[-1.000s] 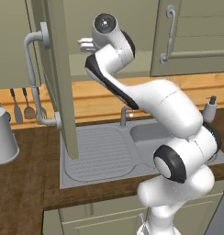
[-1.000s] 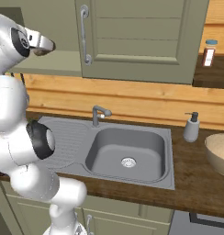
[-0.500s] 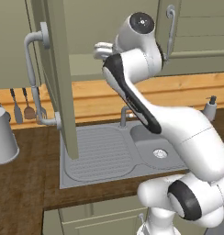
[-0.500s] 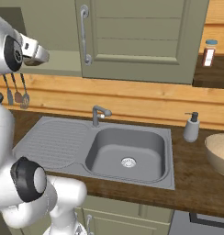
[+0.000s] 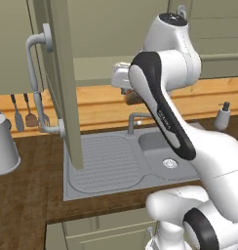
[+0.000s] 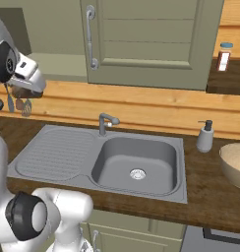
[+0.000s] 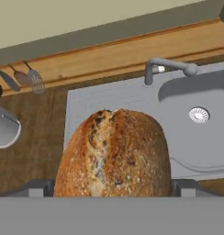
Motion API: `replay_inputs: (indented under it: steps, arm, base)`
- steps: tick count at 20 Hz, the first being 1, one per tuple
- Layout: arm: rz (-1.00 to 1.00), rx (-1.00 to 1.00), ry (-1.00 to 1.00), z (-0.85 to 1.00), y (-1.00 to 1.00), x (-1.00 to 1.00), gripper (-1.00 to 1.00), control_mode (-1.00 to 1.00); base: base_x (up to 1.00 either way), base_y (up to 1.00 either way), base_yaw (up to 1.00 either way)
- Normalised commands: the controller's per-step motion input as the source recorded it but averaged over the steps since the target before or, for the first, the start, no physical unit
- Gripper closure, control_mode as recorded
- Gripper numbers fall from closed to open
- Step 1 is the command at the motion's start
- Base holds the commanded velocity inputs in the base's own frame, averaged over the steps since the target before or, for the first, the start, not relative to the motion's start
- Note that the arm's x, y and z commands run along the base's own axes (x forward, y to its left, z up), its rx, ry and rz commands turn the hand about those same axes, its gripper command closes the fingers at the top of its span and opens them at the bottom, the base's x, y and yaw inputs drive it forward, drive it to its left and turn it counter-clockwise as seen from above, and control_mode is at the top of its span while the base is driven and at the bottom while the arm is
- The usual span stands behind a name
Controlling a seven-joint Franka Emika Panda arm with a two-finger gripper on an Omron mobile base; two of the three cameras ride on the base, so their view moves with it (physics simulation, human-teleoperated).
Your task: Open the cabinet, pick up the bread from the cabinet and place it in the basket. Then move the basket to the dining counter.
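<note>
Hand view puts one loaf of bread (image 7: 114,153) right between the two finger tips (image 7: 38,188) of the pincer (image 7: 113,189), which stands spread about as wide as it goes with the loaf filling the gap; whether the tips actually press its sides I cannot tell, since the bottom of the loaf is cut off. Below it lie one grey sink (image 7: 196,114) with one tap (image 7: 166,66), and four utensils (image 7: 22,79) hanging on the wall. From the left base view, the cabinet (image 5: 60,83) door swings open edge-on, its one long grey handle (image 5: 35,83) facing left; the bread (image 5: 133,97) is only a brown sliver under the white hand, mostly hidden by the arm. One grey pot (image 5: 4,146) is cut by the left edge. On the right base view, one soap bottle (image 6: 205,137) stands on the bench (image 6: 210,192), and one basket (image 6: 235,165) is cut off by the right edge.
</note>
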Motion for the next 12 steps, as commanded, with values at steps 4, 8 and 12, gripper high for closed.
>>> replay_inputs:
  steps: [4,8,12]
  arm:
    - [0.0,-0.01,0.48,-0.66,-0.24,-0.66,1.0,-1.0]
    - [0.01,0.0,0.23,-0.9,-0.79,-0.09,1.0,-1.0]
    - [0.04,0.0,0.06,-0.61,-0.82,-0.27,1.0,-1.0]
  base:
    - [0.0,0.0,0.0]
    - [0.0,0.0,0.0]
    - [0.0,0.0,0.0]
